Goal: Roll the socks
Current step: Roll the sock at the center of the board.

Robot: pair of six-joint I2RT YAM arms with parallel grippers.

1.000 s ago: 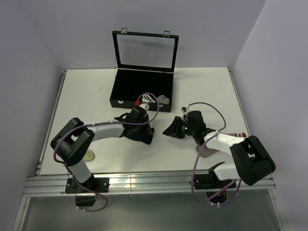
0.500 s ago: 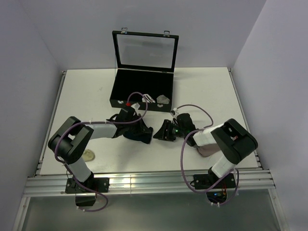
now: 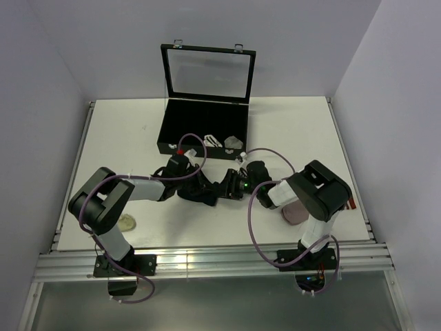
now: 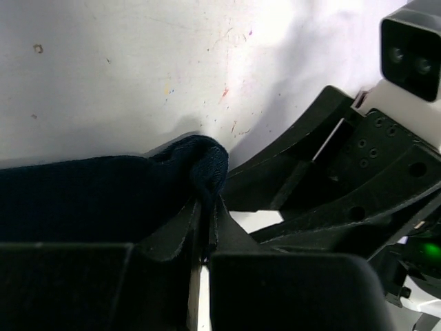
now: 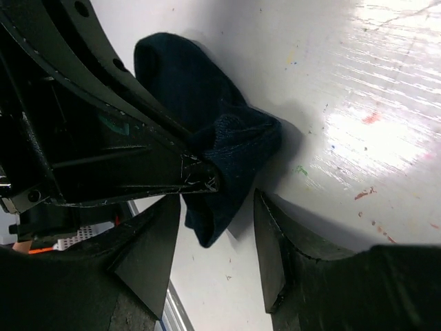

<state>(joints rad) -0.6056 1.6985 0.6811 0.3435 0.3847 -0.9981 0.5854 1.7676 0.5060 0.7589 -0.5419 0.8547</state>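
Observation:
A navy sock [image 3: 198,194] lies bunched on the white table between the two arms. My left gripper [image 4: 207,207] is shut on an edge of the navy sock [image 4: 103,193], which bulges above the jaws. My right gripper [image 5: 217,227] is open, its fingers on either side of the hanging end of the navy sock [image 5: 220,158], right up against the left gripper's fingers [image 5: 138,155]. In the top view the right gripper [image 3: 222,189] meets the left gripper [image 3: 203,186] at the sock. Two rolled light socks [image 3: 234,143] sit in the black case.
An open black case [image 3: 204,124] with a clear lid stands at the back centre. A pinkish fabric piece [image 3: 296,214] lies by the right arm. A small round object [image 3: 127,222] lies near the left arm's base.
My right gripper has moved left across the table to the navy sock and the left gripper. The left gripper and sock stayed in about the same place.

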